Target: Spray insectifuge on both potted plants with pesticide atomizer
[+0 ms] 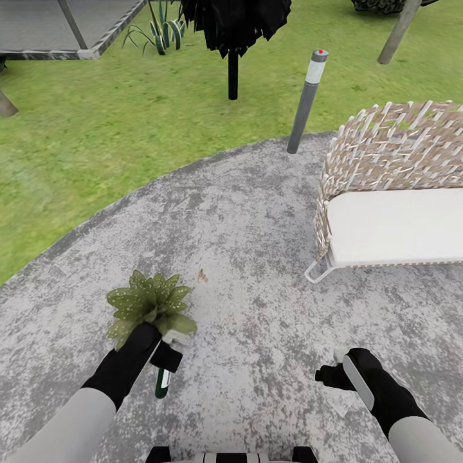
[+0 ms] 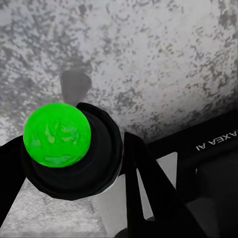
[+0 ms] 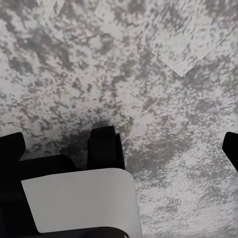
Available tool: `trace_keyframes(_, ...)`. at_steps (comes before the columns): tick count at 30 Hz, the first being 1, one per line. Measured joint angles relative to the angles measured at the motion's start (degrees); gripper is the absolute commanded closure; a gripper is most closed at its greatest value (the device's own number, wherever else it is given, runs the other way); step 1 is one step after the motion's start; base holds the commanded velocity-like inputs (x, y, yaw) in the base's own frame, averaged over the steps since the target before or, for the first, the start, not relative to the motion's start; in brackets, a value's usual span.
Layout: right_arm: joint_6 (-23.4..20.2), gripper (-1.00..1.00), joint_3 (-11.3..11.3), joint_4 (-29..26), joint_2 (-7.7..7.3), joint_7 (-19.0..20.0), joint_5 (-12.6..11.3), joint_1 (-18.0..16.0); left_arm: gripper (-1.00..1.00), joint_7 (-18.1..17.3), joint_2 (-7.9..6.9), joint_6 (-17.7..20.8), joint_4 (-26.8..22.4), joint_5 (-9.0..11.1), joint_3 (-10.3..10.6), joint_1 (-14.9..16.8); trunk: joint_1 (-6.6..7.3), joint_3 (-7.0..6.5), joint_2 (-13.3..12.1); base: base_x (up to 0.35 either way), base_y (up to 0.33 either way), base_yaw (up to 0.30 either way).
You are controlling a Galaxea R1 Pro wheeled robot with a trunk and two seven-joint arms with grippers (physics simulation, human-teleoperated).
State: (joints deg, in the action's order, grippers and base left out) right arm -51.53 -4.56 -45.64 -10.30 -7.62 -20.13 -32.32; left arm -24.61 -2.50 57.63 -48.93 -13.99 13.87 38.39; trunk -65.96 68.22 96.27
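The pesticide atomizer (image 1: 164, 379) is clamped in the left gripper (image 1: 168, 350) just beside the potted plant (image 1: 149, 305) — its nozzle should be turned toward the leaves; the right gripper (image 1: 334, 366) is spread, empty.

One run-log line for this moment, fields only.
left gripper: shut on pesticide atomizer, beside potted plant | right gripper: open, over patio | spray: none visible

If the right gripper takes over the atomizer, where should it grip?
Probably the atomizer by its lower green body, which hangs bare below the left gripper clamping its top. Come in sideways from the robot's right with the open right gripper.
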Motion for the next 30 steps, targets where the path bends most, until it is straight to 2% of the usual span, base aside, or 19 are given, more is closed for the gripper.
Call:
trace_keyframes(10, -0.02, -1.00, 0.00, -0.04, 0.00, 0.00, 0.00, 0.00, 1.00, 0.00, -0.05, -0.01, -0.50, 0.07, -0.52, 0.38, 0.00, 0.00, 0.00, 0.000, 0.000, 0.000)
trace_keyframes(21, -0.01, -1.00, 0.00, -0.09, -0.10, 0.00, 0.00, 0.00, 1.00, 0.10, -0.09, -0.01, -1.18, 0.08, -0.46, 6.12, 0.00, 0.00, 0.00, 0.000, 0.000, 0.000)
trace_keyframes(30, -0.01, -1.00, 0.00, -0.09, -0.17, 0.00, 0.00, 0.00, 1.00, 0.17, -0.09, 0.06, -1.16, -0.04, -0.12, 7.29, 0.00, 0.00, 0.00, 0.000, 0.000, 0.000)
